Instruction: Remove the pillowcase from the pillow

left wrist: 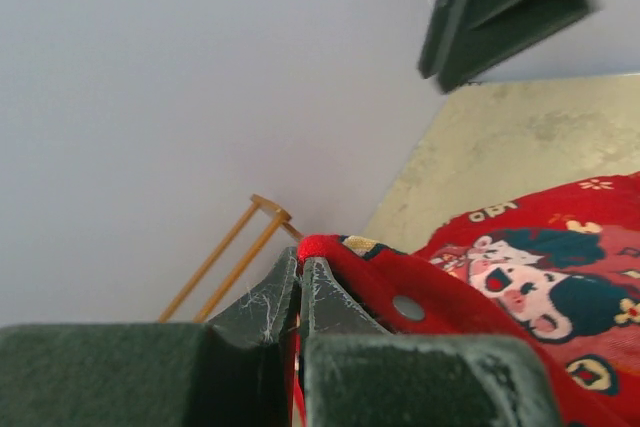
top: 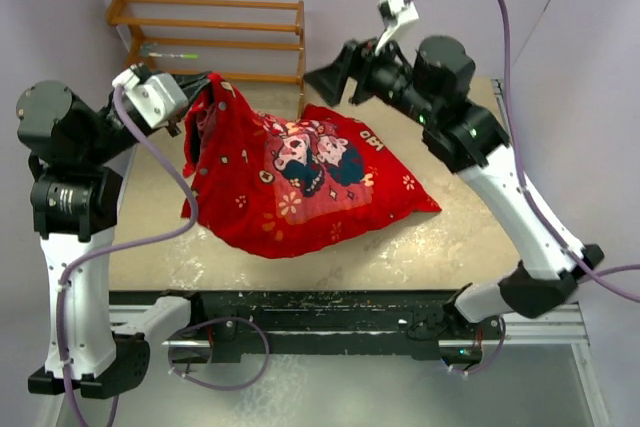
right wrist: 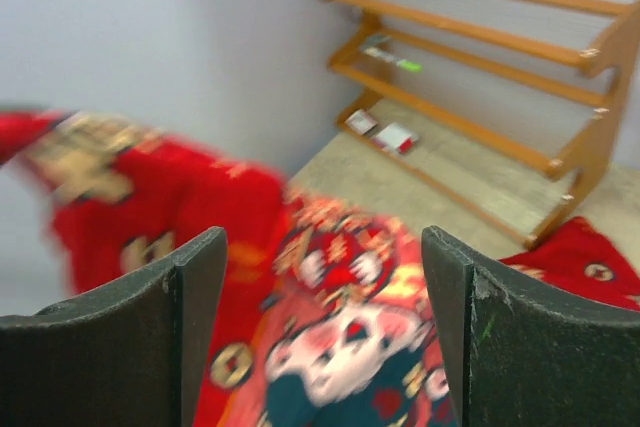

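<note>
The red pillowcase (top: 300, 177) with cartoon faces lies across the middle of the table, bulging as if the pillow is inside; the pillow itself is hidden. My left gripper (top: 205, 87) is shut on the pillowcase's upper left corner and holds it lifted; in the left wrist view the red hem (left wrist: 335, 252) sticks out between the closed fingers of the gripper (left wrist: 298, 272). My right gripper (top: 335, 72) is open and empty, hovering above the pillowcase's far edge. The right wrist view shows its spread fingers (right wrist: 195, 297) over the blurred print (right wrist: 340, 347).
A wooden three-tier rack (top: 215, 37) stands at the back left against the wall, with a small green-tipped item (top: 170, 52) on a shelf. The beige table (top: 450, 247) ends at a black rail in front. Walls close in on both sides.
</note>
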{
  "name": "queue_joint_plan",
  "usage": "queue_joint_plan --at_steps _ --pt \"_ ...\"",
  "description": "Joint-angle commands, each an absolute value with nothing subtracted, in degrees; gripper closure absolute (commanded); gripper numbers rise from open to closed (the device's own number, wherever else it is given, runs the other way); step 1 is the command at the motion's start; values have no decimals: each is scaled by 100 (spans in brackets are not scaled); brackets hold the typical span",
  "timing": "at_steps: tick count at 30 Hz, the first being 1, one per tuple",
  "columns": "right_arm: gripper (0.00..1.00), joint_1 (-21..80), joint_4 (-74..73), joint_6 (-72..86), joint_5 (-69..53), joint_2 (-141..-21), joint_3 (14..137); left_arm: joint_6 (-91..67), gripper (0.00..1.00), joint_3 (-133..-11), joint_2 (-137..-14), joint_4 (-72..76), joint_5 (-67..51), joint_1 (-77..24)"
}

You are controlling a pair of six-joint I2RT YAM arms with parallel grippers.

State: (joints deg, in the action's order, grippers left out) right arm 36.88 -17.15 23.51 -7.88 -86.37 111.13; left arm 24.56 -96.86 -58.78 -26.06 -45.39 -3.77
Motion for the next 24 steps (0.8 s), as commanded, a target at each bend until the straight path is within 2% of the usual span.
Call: queue_joint_plan --at_steps 1,6,10,19,24 --pt "19 4620 -1148 1834 -611 -7430 10189 1868 100 -10160 -6006 -2624 -5038 -361" --pt "17 5898 -312 1652 103 -6788 9104 1833 100 -10130 -6032 -2803 -5753 -360" --pt "18 6270 -433 1391 169 -7363 9612 1975 100 -10156 -6004 -3007 -5782 -361" --pt "27 6282 -1103 1243 -91 -8707 11208 2601 100 -10128 -5728 -3547 -5708 -360" --pt "30 6283 -1094 1147 131 -8919 11419 2741 100 -10123 -5646 -3673 -5787 -360"
